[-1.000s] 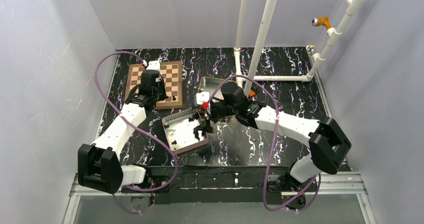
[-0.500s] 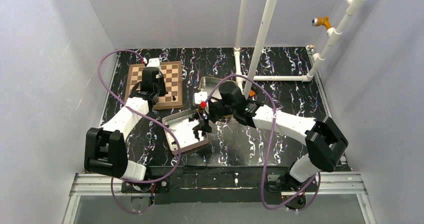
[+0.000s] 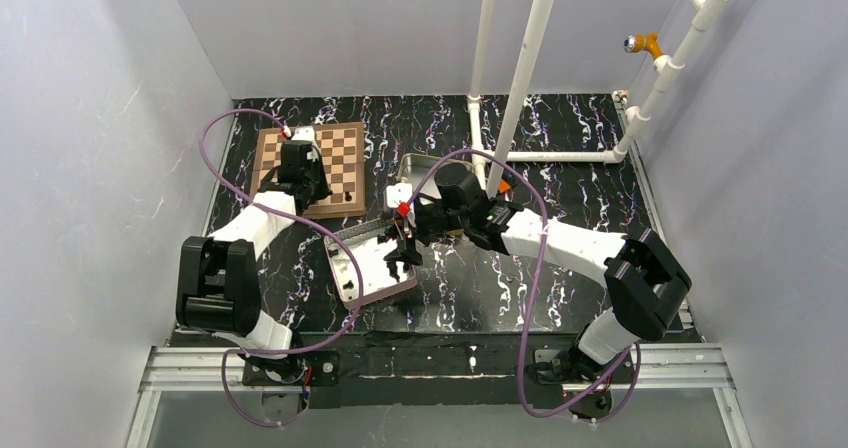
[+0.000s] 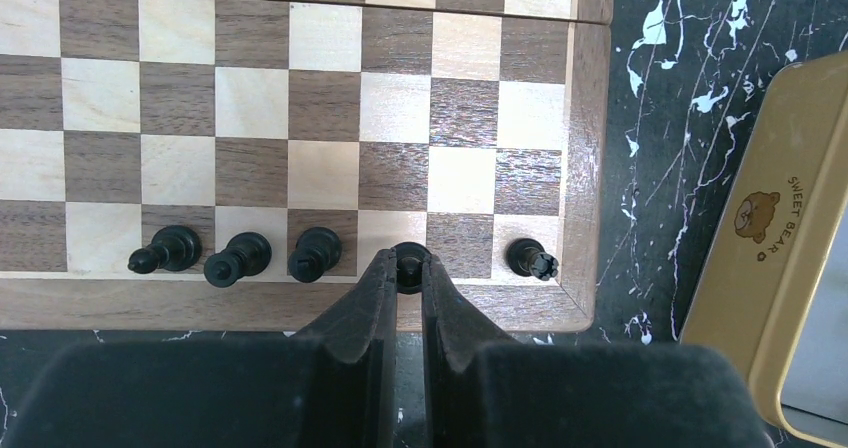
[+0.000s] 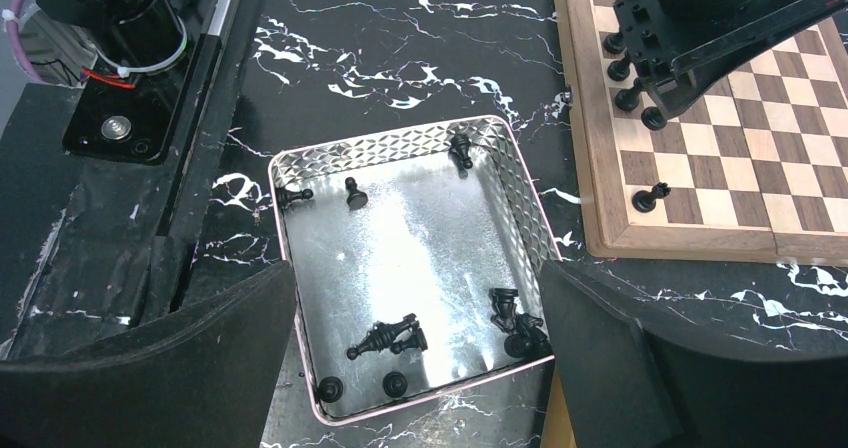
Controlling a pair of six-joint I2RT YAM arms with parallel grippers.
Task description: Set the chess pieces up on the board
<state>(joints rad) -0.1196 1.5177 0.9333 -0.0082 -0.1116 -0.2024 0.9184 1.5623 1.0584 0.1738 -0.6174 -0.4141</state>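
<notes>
Left wrist: left gripper (image 4: 408,271) is pinched shut on a black chess piece (image 4: 408,258), over a square in the board's (image 4: 320,108) edge row, the one nearest that camera. Can't tell if its base touches the wood. Same row holds three placed pieces (image 4: 238,259) side by side on its left, one per square, and a corner piece (image 4: 530,258) on its right, one square away. Rest of the visible squares are bare.

Top external: the board sits at the far left of the black marbled desk (image 3: 580,168), with the left arm reaching over its near edge.

Right wrist: right gripper (image 5: 418,298) is spread wide, nothing between the fingers, and hangs above a shallow metal tin (image 5: 400,136). The tin lies on the desk just beside the board, not touching it. Inside are loose pieces (image 5: 390,338), some upright along the walls, others tipped over near the corner closest to the gripper.
</notes>
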